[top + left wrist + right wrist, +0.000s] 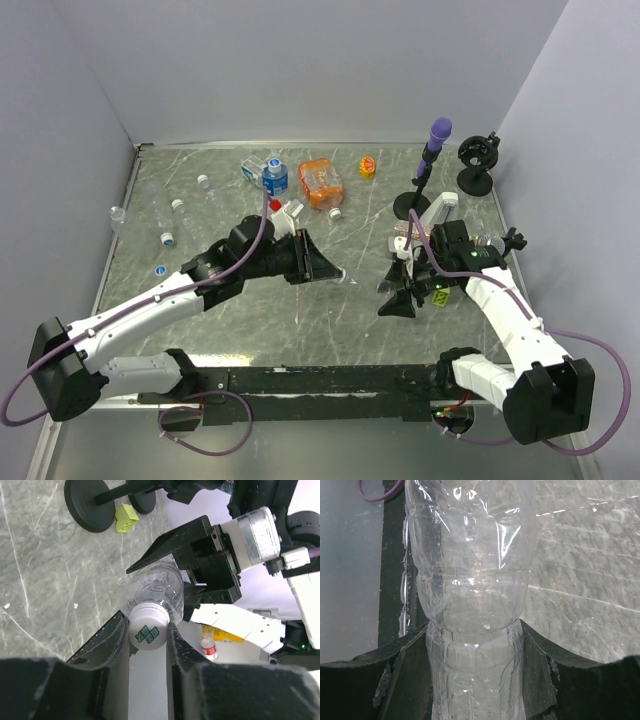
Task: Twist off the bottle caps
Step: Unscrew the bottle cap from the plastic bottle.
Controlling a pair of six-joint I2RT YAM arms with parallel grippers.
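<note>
A clear plastic bottle [362, 281] hangs level between my two grippers above the table's middle. Its white bottle cap [147, 632], printed in green, sits between the fingers of my left gripper [148, 626], which press on both of its sides. In the top view my left gripper [332, 270] points right, toward my right gripper [398, 298]. The right gripper [475, 672] is shut round the ribbed body of the bottle [472, 580]. Other capped clear bottles [170, 222] lie at the back left, and a loose blue cap [160, 269] lies near them.
A blue-labelled bottle and a yellow piece [367, 166] stand at the back, and an orange bottle lies there on its side. A purple-topped black stand [437, 135] and a second black stand [475, 165] rise at the back right. Grey walls enclose the table.
</note>
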